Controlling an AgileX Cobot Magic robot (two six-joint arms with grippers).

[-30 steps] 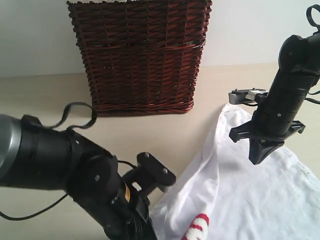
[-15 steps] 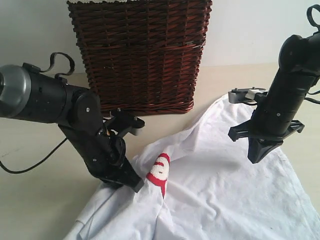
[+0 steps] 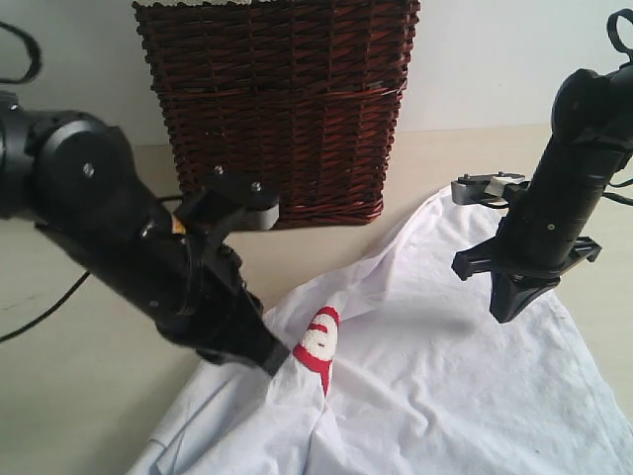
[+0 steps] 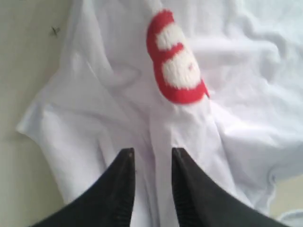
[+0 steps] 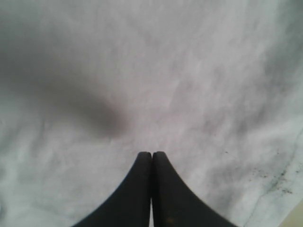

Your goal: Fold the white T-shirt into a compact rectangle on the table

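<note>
The white T-shirt point(image 3: 445, 396) lies rumpled on the table point(image 3: 69, 396), with its red-outlined fuzzy strip point(image 3: 318, 341) on a raised fold. My left gripper point(image 3: 277, 361) points down at that fold just beside the strip. In the left wrist view its fingers point(image 4: 124, 184) stand apart over a ridge of the white T-shirt point(image 4: 90, 118), below the red strip point(image 4: 176, 59); the left gripper point(image 4: 152, 152) is open. My right gripper point(image 3: 506, 315) hangs over the shirt's far right part. It is shut with nothing between its fingers, the right gripper point(image 5: 152, 153) over plain white cloth point(image 5: 189, 71).
A tall dark wicker basket point(image 3: 277, 109) stands at the back against the wall. A small grey metal piece point(image 3: 485, 188) is part of the right arm. Bare table point(image 4: 19, 71) shows left of the shirt.
The left arm swept up from the near edge toward the basket, dragging the shirt's edge and red strip over the cloth, then its body shifted left. The right arm has not moved.
</note>
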